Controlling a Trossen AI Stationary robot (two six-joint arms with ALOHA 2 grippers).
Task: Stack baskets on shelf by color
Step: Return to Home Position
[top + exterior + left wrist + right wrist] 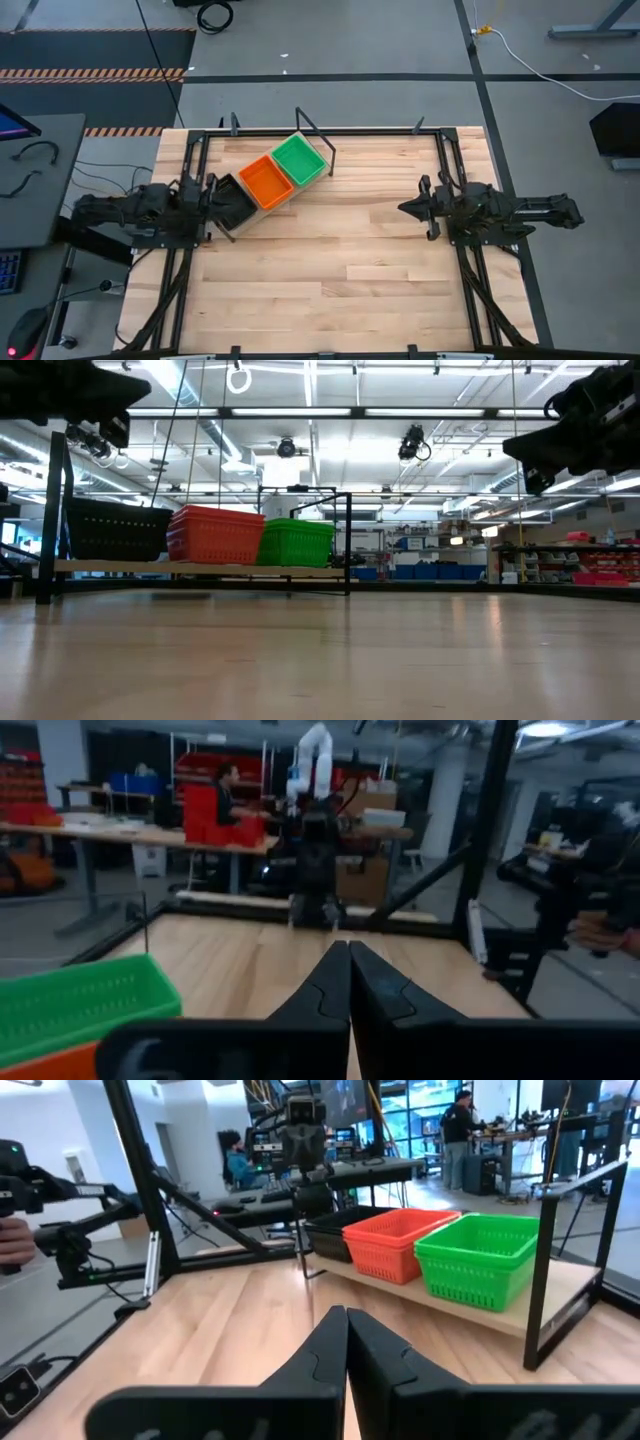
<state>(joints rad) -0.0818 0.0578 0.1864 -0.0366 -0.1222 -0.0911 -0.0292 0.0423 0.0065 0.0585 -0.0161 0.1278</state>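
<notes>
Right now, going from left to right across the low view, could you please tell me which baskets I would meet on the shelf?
Black plastic mesh baskets → orange plastic mesh baskets → green plastic mesh baskets, all on the light wood shelf.

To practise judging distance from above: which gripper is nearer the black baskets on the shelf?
Left. The left gripper sits right beside the black baskets; the right gripper is far off across the table.
</notes>
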